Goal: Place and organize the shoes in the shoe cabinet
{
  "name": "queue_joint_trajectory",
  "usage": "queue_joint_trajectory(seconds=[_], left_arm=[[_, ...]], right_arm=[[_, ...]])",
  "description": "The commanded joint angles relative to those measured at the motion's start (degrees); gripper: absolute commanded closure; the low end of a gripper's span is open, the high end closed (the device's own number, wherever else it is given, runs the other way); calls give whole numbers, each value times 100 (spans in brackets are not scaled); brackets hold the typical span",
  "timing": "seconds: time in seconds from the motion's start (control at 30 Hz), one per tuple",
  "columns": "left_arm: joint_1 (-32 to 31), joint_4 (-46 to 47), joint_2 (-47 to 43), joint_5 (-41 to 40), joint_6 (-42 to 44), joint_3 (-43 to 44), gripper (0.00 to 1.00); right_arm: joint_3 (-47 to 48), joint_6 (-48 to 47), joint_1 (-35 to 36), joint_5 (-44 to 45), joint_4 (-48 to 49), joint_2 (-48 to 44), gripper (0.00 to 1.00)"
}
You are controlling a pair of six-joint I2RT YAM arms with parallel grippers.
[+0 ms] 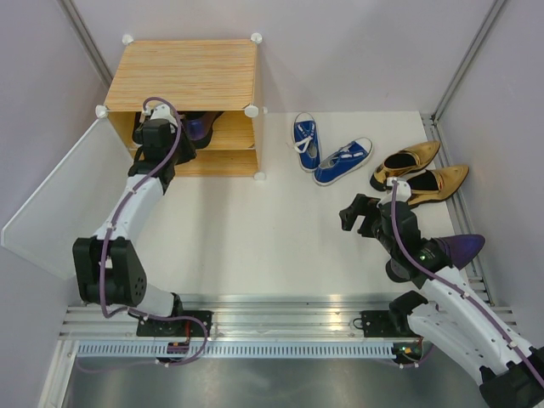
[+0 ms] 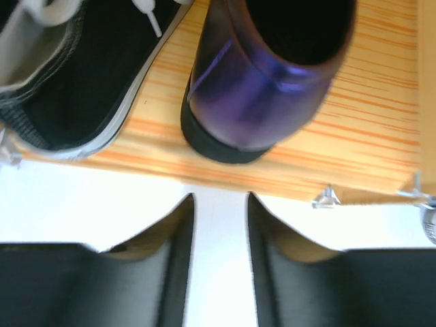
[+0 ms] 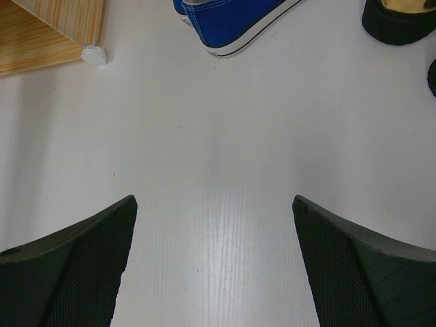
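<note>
Seen from above, the shoe cabinet (image 1: 183, 72) stands far left on the table (image 1: 255, 246), with the left gripper (image 1: 170, 127) at its open front. Blue sneakers (image 1: 327, 153) and gold heels (image 1: 421, 170) lie far right.

Left wrist view: the fingers (image 2: 163, 272) are narrowly apart and hold nothing, just short of a purple heel (image 2: 259, 102) and a black sneaker (image 2: 75, 88) on a shelf (image 2: 368, 136).

Right wrist view: the right gripper (image 3: 214, 266) has its fingers wide over the table.

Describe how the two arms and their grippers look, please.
The left arm and right arm have white links and black joints, and a purple cable runs along each. A green light shows on the right arm. The left gripper and right gripper are black, each with two broad wedge-shaped fingers; the right ones show a fine mesh texture.
</note>
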Motion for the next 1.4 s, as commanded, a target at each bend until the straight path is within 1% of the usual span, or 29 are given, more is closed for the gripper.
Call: queue_joint_trajectory(seconds=[0.0,0.07,0.1,0.17,0.23,0.27,0.33,0.37,0.43,0.47,0.5,0.53,0.6,0.63,0.67,0.73,0.8,0.87,0.93,1.1,1.37], left_arm=[[-20,-195,-868,88,-137,-112,56],[-20,-372,-1158,193,-120,-103,48],[-20,-547,-1420,202,-102,-86,45],[-20,-723,-1729,509,-93,-94,39],[-20,-882,-2203,824,-189,-304,34],[-20,-926,-2344,957,-190,-410,30],[-20,-1179,-2739,1098,-260,-630,25],[-20,-1233,-2863,1168,-269,-691,20],[-20,-1278,-3179,1475,-243,-920,15],[-20,-1339,-3285,1511,-243,-990,13],[-46,-1331,-3408,1512,-243,-1174,12],[-73,-1304,-3670,1372,-260,-1271,11],[-283,-1155,-3926,1170,-191,-1595,8],[-371,-1120,-4023,899,-120,-1676,6],[-555,-1120,-4198,748,-50,-1763,2],[-723,-1155,-4314,546,126,-1940,1],[-1039,-1172,-4472,405,231,-2036,1],[-1171,-1207,-4534,317,276,-2028,0],[-1198,-1216,-4674,246,276,-2028,1],[-1347,-1129,-5034,246,293,-2133,1],[-1602,-1120,-5211,-18,390,-2160,1]], right_arm=[[100,-2,-24,67,9,-115,2],[117,24,-15,137,-113,-115,2],[170,50,-24,207,-175,-107,2],[214,120,-24,444,-368,-71,2],[284,234,-24,654,-483,-10,2],[319,453,-15,978,-666,8,2],[381,612,-24,1331,-826,60,2],[407,735,-15,1706,-992,104,2],[618,867,-33,2086,-1264,323,2],[705,938,-33,2341,-1570,402,2],[828,1104,-33,2735,-1695,560,2],[873,1192,-41,2913,-1810,622,2],[952,1455,-103,3150,-2073,763,2],[979,1561,-129,3230,-2161,790,2],[996,1641,-199,3309,-2354,816,2],[1014,1790,-296,3345,-2522,843,2],[962,1904,-410,3232,-2593,843,2],[804,2282,-463,3135,-2786,825,2],[654,2441,-455,2907,-2778,799,2],[487,2713,-455,2809,-2786,930,2],[171,2986,-463,2607,-2778,764,2]])
